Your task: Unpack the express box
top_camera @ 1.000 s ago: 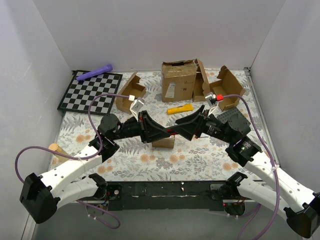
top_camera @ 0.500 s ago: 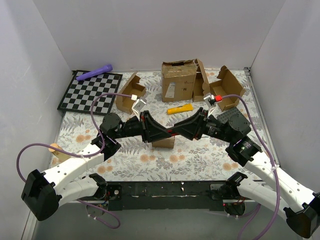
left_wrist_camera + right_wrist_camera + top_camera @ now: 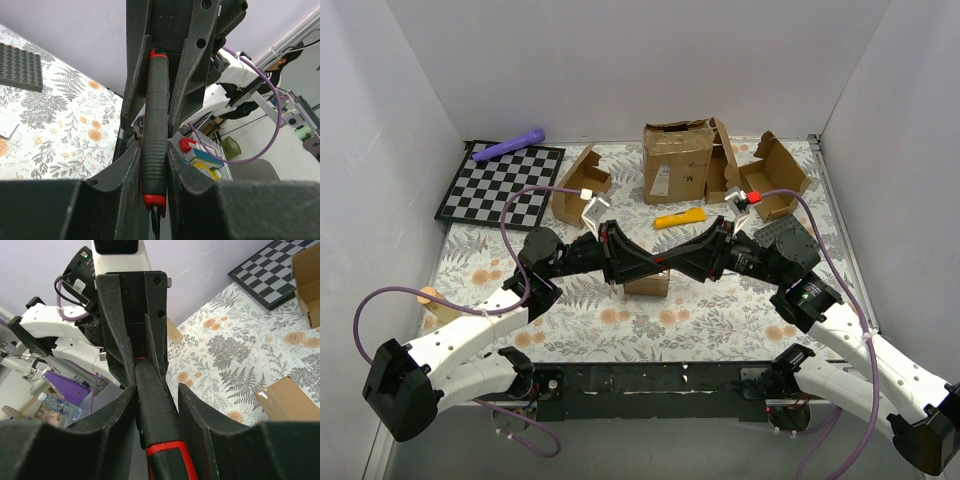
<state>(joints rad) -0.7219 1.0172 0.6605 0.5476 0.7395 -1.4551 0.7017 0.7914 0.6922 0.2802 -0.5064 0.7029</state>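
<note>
A black tool with red bands point(image 3: 661, 261) spans between my two grippers, held in the air above the table's middle. My left gripper point(image 3: 642, 266) is shut on its ribbed handle point(image 3: 154, 125), both fingers pressed against it. My right gripper point(image 3: 682, 261) surrounds the other end point(image 3: 155, 410); one finger touches the tool and a gap shows at the other finger point(image 3: 192, 405). The express box point(image 3: 647, 285), small, plain brown and closed, lies on the floral cloth just below the grippers. It also shows in the right wrist view point(image 3: 292, 400).
A large carton with a white label point(image 3: 678, 160) stands at the back. Open mailer boxes lie at the back left point(image 3: 582, 180) and back right point(image 3: 775, 178). A yellow object point(image 3: 680, 218), a chessboard point(image 3: 500, 182), a purple object point(image 3: 510, 146) and a grey baseplate point(image 3: 20, 67) lie around.
The two grippers have stayed close together. Their tips still meet around the tool above the small box.
</note>
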